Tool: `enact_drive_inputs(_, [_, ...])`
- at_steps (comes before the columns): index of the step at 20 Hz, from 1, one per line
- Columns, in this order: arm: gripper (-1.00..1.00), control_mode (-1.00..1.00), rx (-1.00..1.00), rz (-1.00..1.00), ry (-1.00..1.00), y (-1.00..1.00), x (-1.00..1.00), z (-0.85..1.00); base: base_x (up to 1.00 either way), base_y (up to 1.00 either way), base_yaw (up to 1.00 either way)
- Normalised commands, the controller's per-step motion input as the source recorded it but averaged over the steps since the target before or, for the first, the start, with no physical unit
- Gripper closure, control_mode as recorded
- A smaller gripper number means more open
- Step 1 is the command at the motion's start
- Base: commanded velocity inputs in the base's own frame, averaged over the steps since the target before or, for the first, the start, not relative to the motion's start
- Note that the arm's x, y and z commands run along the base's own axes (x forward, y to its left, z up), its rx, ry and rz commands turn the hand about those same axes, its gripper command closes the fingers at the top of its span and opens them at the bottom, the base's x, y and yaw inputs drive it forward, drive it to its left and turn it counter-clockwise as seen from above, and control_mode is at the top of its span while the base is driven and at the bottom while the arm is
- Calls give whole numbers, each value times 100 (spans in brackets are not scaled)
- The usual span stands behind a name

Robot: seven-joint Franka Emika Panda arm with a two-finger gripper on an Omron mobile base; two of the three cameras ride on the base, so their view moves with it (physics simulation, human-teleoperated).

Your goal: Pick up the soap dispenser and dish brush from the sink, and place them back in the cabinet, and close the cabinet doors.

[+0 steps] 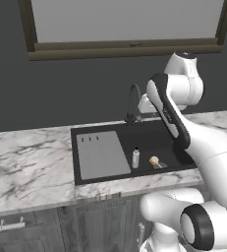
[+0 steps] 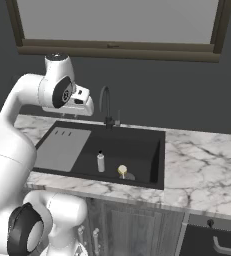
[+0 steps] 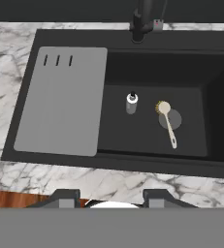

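- Down in the sink point(image 3: 118, 46), the soap dispenser point(image 3: 131, 103) stands up straight on the black floor of the deep part.
- Just beside it lies the dish brush point(image 3: 167, 121), flat on the floor, with its round head close to the bottle and its thin handle pointing away, toward the front wall of the sink.
- I think the bottle is small, light and hard. Its smooth sides look slippery, so it could slide or tip over if it gets bumped.
- I think the best place to hold the bottle is the round body, under the thin neck and the dark pump top.
- I think the brush is very light and stiff. Its handle is thin and lies low, so it looks harder to pinch than the bottle.
- High over the sink, the gripper point(image 2: 80, 111) looks straight down, well above both things.
- From the hand view, the two dark tips of the gripper sit at the bottom edge, set apart from each other, with nothing between them.
- Both things are well apart from the gripper, lower down and a bit to one side, so it needs to move over and go down.
- Marble surface point(image 3: 108, 186) runs all around the sink, and the dark faucet point(image 2: 106, 105) stands at the back.
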Motion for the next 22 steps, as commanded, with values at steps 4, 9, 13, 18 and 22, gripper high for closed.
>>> enact_drive_inputs(4, [-100, -100, 0, 1, 0, -6, 0, 0, 0, 0, 0])
enact_drive_inputs(9, [-100, -100, 0, 2, 0, -1, 0, -31, 0, 0, 0])
enact_drive_inputs(13, [-100, -100, 0, 1, 0, 0, 0, -54, 0, 0, 0])
enact_drive_inputs(18, [-100, -100, 0, 3, 0, 0, 17, -49, 0, 0, 0])
enact_drive_inputs(22, [-100, -100, 0, 5, 0, -7, 24, -40, 0, 0, 0])
